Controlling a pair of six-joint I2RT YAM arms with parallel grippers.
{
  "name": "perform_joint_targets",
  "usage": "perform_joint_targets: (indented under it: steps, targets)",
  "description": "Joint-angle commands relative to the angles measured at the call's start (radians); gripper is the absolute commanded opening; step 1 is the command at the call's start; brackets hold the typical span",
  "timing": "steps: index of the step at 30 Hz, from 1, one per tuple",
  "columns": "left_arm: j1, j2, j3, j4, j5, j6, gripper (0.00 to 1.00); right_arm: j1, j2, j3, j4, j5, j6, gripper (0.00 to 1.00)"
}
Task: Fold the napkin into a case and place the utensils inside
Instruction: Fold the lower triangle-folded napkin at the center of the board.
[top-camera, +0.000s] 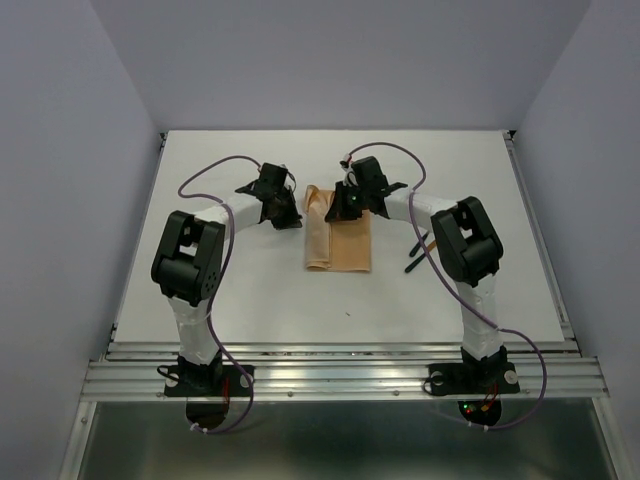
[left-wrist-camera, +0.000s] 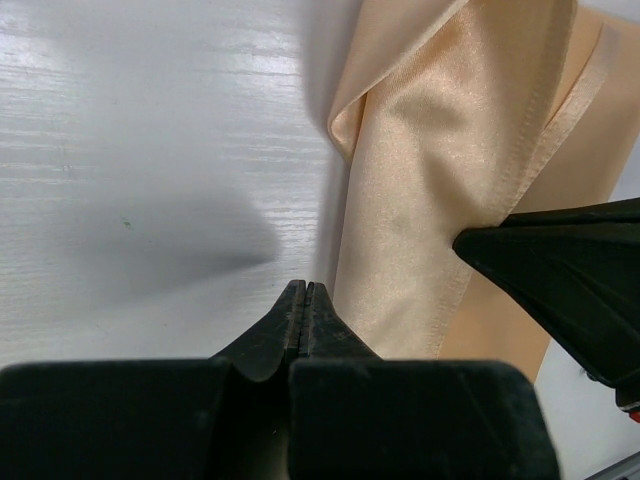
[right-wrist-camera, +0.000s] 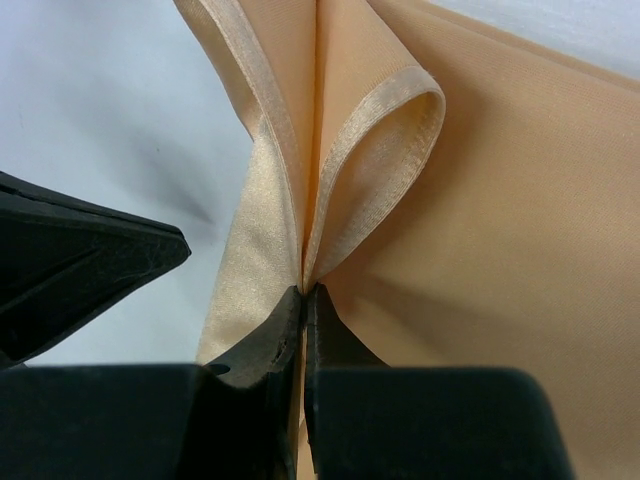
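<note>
White worktop (top-camera: 250, 290); peach napkin (top-camera: 340, 248) lies mid-worktop between the arms, folded to a narrow oblong, far end bunched and lifted; right gripper (right-wrist-camera: 304, 292) has its jaws closed on a hemmed pleat there; left gripper (left-wrist-camera: 305, 290) has its jaws closed just beside the cloth's left edge, can't tell if fabric is pinched; utensils (top-camera: 414, 262) lie right of the napkin, partly behind the right arm. My read: case half-formed, loading not started.
</note>
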Motion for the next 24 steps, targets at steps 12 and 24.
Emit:
perform_joint_targets:
  steps: [12, 24]
  targets:
    - [-0.008, -0.013, 0.015, -0.013, -0.003, 0.03, 0.0, -0.027, 0.052, 0.076, -0.041, 0.009, -0.114, 0.01]
    - [-0.063, -0.142, -0.079, 0.004, 0.011, 0.049, 0.0, -0.027, 0.079, 0.088, -0.041, -0.023, -0.106, 0.01]
